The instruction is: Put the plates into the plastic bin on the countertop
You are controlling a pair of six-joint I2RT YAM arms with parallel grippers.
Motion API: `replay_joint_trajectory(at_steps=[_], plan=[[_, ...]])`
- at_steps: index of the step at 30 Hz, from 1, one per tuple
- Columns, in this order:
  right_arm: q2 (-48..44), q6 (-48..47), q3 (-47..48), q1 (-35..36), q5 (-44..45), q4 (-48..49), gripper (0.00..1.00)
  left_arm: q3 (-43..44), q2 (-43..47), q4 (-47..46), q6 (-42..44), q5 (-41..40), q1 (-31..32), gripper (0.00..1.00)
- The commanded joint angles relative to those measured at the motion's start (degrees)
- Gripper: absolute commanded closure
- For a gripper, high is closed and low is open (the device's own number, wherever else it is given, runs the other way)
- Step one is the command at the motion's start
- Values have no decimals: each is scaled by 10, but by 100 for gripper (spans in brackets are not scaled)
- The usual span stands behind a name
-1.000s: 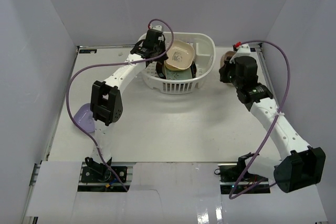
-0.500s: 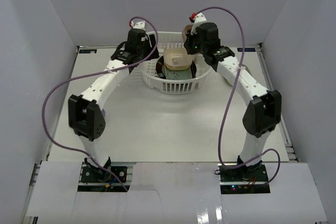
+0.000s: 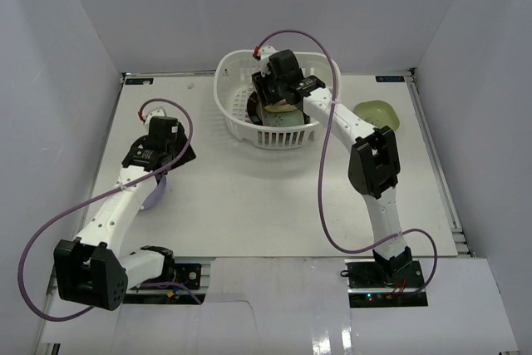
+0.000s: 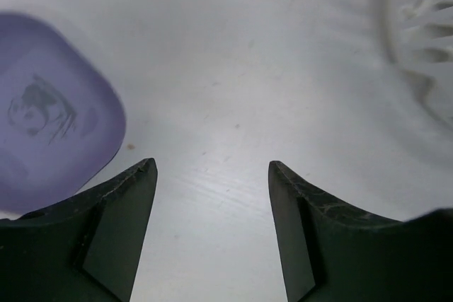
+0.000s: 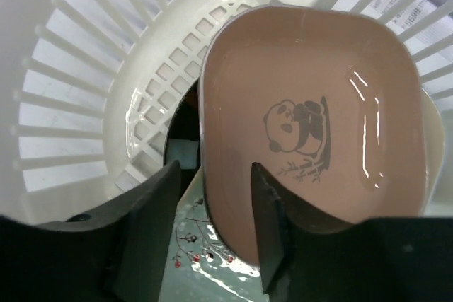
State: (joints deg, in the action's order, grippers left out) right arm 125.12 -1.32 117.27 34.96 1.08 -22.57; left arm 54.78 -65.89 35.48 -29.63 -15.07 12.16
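The white plastic bin [image 3: 241, 126] stands at the back of the countertop [image 3: 266, 197]. My right gripper [image 3: 278, 93] reaches down into it. In the right wrist view a tan plate with a panda print [image 5: 311, 104] lies on top of the stack. The right gripper [image 5: 214, 166] is open, its jaws apart astride that plate's near rim. A pale teal plate [image 5: 202, 263] and a black-rimmed plate [image 5: 180, 122] lie beneath. My left gripper [image 3: 166, 155] hovers over the table, open and empty [image 4: 212, 164]. It is just right of a lavender plate [image 4: 49, 118].
A green plate [image 3: 376, 112] lies on the table to the right of the bin. The lavender plate [image 3: 154, 195] is partly hidden under the left arm. White walls enclose the table on three sides. The bin's lattice wall [image 4: 425, 26] shows far right of the left gripper.
The right arm carried the tan plate from the right side into the bin and opened its jaws. The left arm withdrew from the bin to the lavender plate, opening.
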Motion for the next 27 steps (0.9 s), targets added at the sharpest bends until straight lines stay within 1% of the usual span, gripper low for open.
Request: replay_joint_trajectory(at_steps=[1,2,3,4,6,7,9,10,12,13,14,15,16,17,18,19,20,21,22,24,25,27], plan=[[-30,-11,-7,1,-2,22,46,-29,26,77,-39,-72,-9,25],[-46,-11,-13,3,-6,26,43,-37,27,83,-47,-77,-16,24],[-56,-8,-20,4,-7,37,37,-45,26,83,-51,-79,-21,22],[-79,-5,-36,4,-26,41,36,-52,23,81,-53,-79,-26,22],[-107,0,-53,4,-30,54,37,-71,16,67,-57,-86,-39,22],[-143,1,-79,4,-30,60,37,-78,4,56,-60,-97,-40,22],[-185,6,-116,4,-27,87,37,-91,-12,43,-64,-111,-45,22],[-230,8,-165,5,-25,101,38,-92,-21,32,-67,-124,-46,22],[-275,10,-217,3,-8,124,39,-95,-49,23,-69,-132,-47,25],[-315,10,-243,-2,16,141,40,-95,-59,18,-69,-135,-48,26],[-335,18,-298,-8,47,149,41,-94,-79,16,-67,-138,-48,27],[-354,32,-326,-18,55,159,42,-94,-88,15,-59,-140,-49,27],[-386,53,-355,-50,51,178,43,-93,-98,12,-54,-138,-54,29],[-402,65,-407,-71,41,186,43,-90,-108,11,-48,-118,-56,29],[-414,76,-432,-94,34,195,43,-86,-126,9,-44,-112,-56,30],[-433,91,-456,-141,31,206,43,-84,-134,9,-40,-110,-56,31],[-437,94,-491,-164,30,207,44,-83,-140,7,-39,-109,-57,31],[-439,93,-504,-188,27,206,44,-81,-151,6,-37,-109,-57,32],[-438,91,-515,-231,21,205,43,-80,-157,2,-32,-107,-57,35],[-425,78,-537,-275,8,204,43,-79,-170,-2,-28,-99,-57,41],[-415,72,-536,-311,-5,200,43,-79,-173,-4,-25,-96,-57,44],[-371,56,-516,-335,-26,177,42,-78,-181,-7,-20,-86,-58,54]])
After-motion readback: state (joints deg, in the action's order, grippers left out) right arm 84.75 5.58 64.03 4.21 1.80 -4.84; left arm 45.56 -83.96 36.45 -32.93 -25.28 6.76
